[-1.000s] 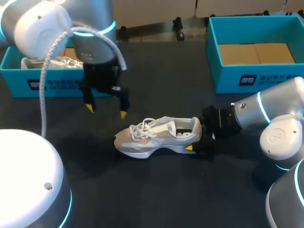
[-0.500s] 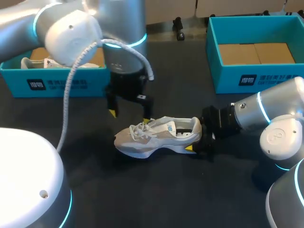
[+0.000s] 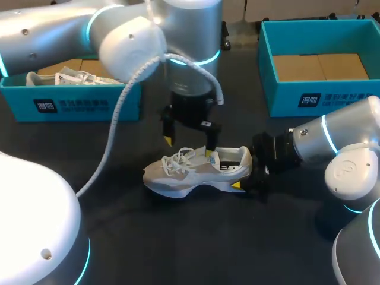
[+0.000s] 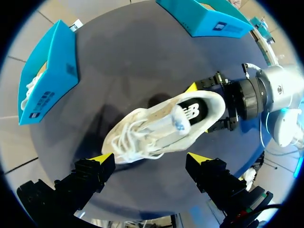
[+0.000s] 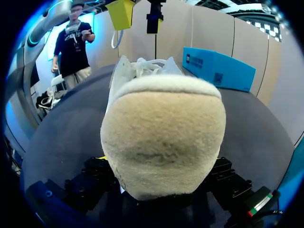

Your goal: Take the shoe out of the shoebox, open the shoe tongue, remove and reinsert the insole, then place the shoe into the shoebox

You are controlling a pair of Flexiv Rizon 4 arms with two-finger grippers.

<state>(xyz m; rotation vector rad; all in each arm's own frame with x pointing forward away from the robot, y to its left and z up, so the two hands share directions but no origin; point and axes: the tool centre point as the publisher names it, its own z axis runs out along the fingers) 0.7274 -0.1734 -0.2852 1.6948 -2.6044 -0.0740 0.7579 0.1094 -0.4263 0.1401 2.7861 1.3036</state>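
Dark counter (image 3: 148, 237) carries the white shoe (image 3: 190, 173), which stands on its sole, well apart from a teal shoebox (image 3: 71, 105) at the view's left and a second shoebox (image 3: 309, 98) at its right. Our left hand (image 3: 189, 148) hangs just above the laces, fingers spread and holding nothing. Our right hand (image 3: 244, 171) grips the heel.

From our left wrist, the shoe lies ahead of the spread fingers.

From our right wrist, the heel fills the gap between both fingers, pinched from two sides.
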